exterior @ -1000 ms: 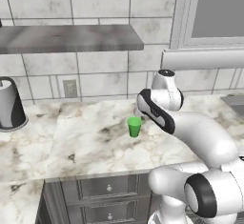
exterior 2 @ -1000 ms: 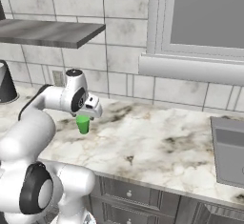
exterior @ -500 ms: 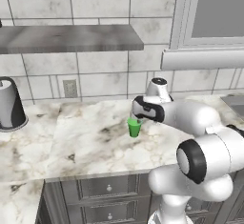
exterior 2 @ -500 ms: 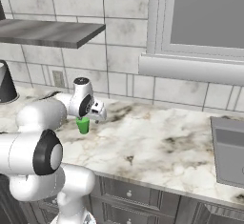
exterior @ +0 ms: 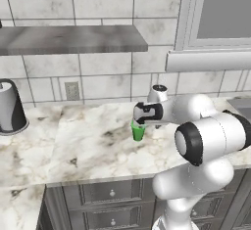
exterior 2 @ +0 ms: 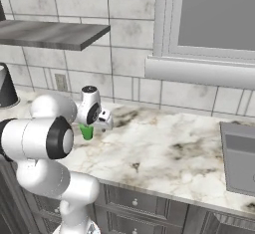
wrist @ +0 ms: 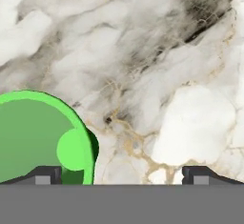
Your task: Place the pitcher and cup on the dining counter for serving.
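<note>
Green cup [exterior: 138, 131] upright on the marble bench [exterior: 88, 146], centre of the left base frame, lower left of the hand frame. The tool [wrist: 122, 174] hangs off to one side of it, fingertips [wrist: 46, 174] spread wide and released, one at the cup's rim, nothing grasped. Grey canister [exterior: 11, 106] at left edge

In the hand view the cup [wrist: 40, 139] is cut off by the left edge and the bottom. In the left base view the end effector [exterior: 138, 122] covers the cup's [exterior: 138, 132] rim; whether its fingers touch it cannot be told. The sink [exterior 2: 241, 163] runs off the right edge of the right base view.
</note>
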You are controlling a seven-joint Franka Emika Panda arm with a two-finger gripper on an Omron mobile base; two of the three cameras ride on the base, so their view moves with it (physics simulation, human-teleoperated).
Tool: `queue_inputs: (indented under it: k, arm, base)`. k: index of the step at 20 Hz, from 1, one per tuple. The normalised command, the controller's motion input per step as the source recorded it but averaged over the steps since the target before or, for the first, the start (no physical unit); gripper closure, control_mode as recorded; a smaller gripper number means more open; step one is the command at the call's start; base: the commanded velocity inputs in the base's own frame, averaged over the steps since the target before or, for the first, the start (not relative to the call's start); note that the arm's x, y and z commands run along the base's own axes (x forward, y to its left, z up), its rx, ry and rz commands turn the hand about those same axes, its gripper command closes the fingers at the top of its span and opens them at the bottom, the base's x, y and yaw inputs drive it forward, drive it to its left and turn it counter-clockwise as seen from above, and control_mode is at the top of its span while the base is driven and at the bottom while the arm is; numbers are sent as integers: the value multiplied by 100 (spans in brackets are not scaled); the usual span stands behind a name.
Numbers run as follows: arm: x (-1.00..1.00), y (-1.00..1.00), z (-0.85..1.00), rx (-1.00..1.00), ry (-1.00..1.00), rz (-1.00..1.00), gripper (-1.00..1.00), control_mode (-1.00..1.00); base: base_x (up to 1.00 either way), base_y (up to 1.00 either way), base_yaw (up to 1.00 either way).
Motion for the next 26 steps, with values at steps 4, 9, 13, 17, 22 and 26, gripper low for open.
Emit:
queue_inputs:
  k: [4,9,13,17,22,26]
  arm:
    - [5,0,-29,0,1,0,-100,-100]
    - [5,0,-23,0,1,0,100,-100]
    - [0,0,-7,1,3,0,100,-100]
    - [0,0,0,0,0,0,100,-100]
    - [0,0,0,0,0,0,100,-100]
    - [0,0,0,0,-2,0,100,-100]
  base:
    - [0,0,0]
    - [0,0,0]
    - [0,0,0]
    - [0,0,0]
    - [0,0,0]
    - [0,0,0]
